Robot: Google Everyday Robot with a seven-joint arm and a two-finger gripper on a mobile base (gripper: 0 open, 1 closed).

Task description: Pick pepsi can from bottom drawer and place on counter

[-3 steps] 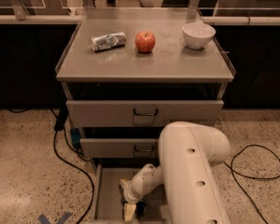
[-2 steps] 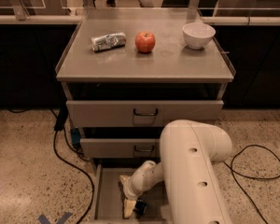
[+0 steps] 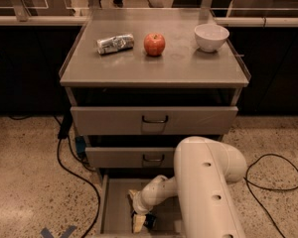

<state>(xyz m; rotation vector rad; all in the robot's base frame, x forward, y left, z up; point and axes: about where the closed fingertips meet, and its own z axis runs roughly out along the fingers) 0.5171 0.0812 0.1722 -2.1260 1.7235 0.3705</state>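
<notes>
The bottom drawer [image 3: 116, 213] is pulled open at the foot of the cabinet, and its grey floor shows. My gripper [image 3: 139, 223] reaches down into it at the near end of my white arm [image 3: 208, 192]. A small dark blue pepsi can [image 3: 150, 221] shows right beside the gripper on its right, largely hidden by it. The gripper does not hold the can. The counter [image 3: 154, 68] is the grey-beige cabinet top above.
On the counter lie a silver-white can [image 3: 115, 43] on its side, a red apple [image 3: 154, 44] and a white bowl [image 3: 211, 36]. Two upper drawers [image 3: 154, 120] [image 3: 139, 157] are closed. Black cables run on the floor at left [image 3: 74, 167] and right [image 3: 273, 177].
My wrist and gripper have shifted slightly lower in the bottom drawer. Nothing on the counter has moved.
</notes>
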